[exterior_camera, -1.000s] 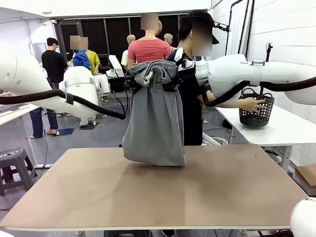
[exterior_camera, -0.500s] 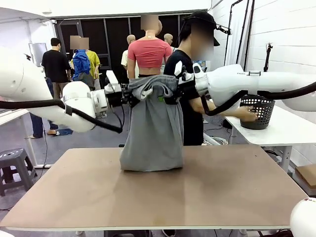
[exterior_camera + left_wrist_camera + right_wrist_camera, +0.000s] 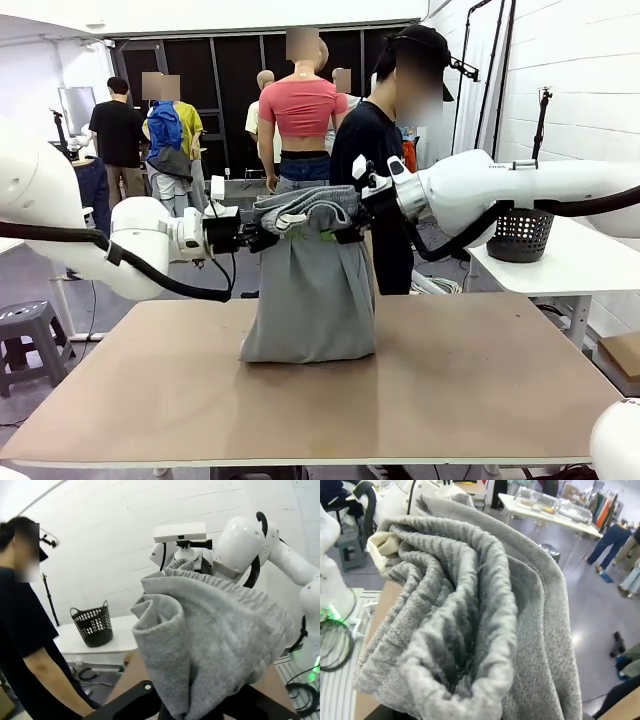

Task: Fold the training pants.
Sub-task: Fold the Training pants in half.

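So basically both arms have the training pants (image 3: 310,290) hoisted up by the waistband over the far half of the surface (image 3: 450,390), and the lower end of the fabric hangs straight down, just reaching the wood. The left pincer (image 3: 262,232) comes in from the left side and is clamped down on the gathered ribbed band; in its own wrist view the grey jersey (image 3: 215,645) bulges up right out of the dark fingers, so it's definitely pinching cloth. The right pincer (image 3: 345,228) is pressed shut on the other end of the waistband, and its wrist view looks straight at the ribbed elastic (image 3: 450,610) crumpled into thick ridges, with a bit of something white at the edge, can't tell what. The two pincers sit close together, so the band droops scrunched between them instead of being pulled taut. Progress-wise I'd say it's early: the pants hang as a doubled-up curtain, nothing is laid flat, and I see no clean crease. My guess is what's left is laying the fabric down along the surface, smoothing it and folding it over. A person in a dark shirt (image 3: 375,150) stands just behind the far edge, and a black basket (image 3: 520,235) sits on the white table to the right
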Tool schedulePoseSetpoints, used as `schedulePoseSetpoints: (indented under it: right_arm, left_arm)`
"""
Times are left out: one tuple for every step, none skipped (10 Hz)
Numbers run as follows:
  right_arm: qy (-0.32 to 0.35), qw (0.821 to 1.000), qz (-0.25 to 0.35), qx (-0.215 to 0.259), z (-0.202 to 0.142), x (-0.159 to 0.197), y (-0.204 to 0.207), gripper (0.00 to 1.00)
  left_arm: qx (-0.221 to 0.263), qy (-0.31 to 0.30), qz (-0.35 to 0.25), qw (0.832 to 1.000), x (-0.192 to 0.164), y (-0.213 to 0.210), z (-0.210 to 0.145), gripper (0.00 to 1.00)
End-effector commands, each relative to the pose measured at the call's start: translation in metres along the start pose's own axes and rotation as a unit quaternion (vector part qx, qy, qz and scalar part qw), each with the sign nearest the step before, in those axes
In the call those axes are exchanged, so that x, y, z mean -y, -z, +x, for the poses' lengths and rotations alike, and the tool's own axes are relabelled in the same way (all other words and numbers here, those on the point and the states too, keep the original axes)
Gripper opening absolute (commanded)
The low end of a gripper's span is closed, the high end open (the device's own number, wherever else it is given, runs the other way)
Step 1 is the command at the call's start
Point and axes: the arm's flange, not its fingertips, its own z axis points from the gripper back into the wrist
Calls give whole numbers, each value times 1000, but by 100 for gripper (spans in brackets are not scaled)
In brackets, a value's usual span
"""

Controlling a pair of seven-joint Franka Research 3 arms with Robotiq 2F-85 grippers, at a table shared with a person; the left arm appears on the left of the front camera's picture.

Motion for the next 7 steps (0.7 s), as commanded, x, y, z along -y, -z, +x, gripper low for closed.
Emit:
schedulePoseSetpoints:
  right_arm:
    - [69,997,14,-15,-37,-19,-10,0]
    - [99,994,36,-14,-52,-32,-7,0]
    - [126,990,53,-17,-67,-44,-7,0]
    - [147,986,83,-15,-82,-54,-5,0]
    - [166,980,113,-5,-95,-65,-5,0]
    - [179,975,134,8,-108,-72,-3,0]
    - [181,973,141,11,-114,-76,0,0]
  left_arm:
    - [2,-38,9,999,26,-20,10,0]
    - [5,-52,12,999,37,-21,2,0]
    - [8,-68,13,998,49,-22,-5,0]
    - [11,-89,10,996,59,-24,-14,0]
    - [14,-107,3,994,71,-24,-22,0]
    - [23,-124,2,992,82,-25,-30,0]
    - [28,-133,2,991,88,-25,-34,0]
